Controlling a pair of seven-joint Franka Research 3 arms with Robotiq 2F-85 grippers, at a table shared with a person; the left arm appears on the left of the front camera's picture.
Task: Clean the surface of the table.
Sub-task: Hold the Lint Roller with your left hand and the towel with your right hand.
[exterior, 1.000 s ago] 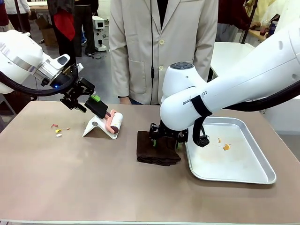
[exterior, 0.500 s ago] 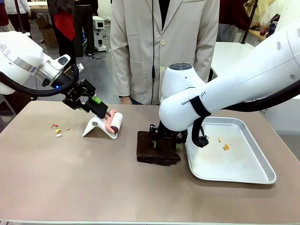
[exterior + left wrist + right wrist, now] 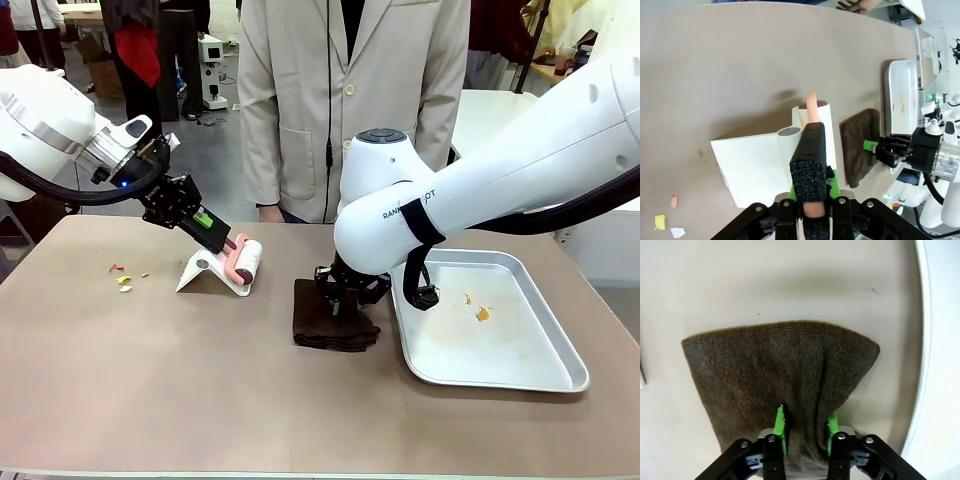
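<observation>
Grasping stage: both tools are being taken in hand; by my reading, no rolling or wiping of the table has begun.
Left gripper: clenched on the black foam-wrapped handle of the lint roller, whose white drum rests on its white stand.
Right gripper: green pads pinch a raised fold of the brown cloth; the rest lies flat on the table, just beside the metal tray.
Table: its brownish top spans the foreground; small coloured scraps lie near its left end, close to the stand.
Next move, left: likely lift the roller clear of the stand, then bring it down over the scraps.
Next move, right: a firm pinch so the fold does not slip, then a drag across the bare top.
Person: stands at the far edge in a pale coat.
</observation>
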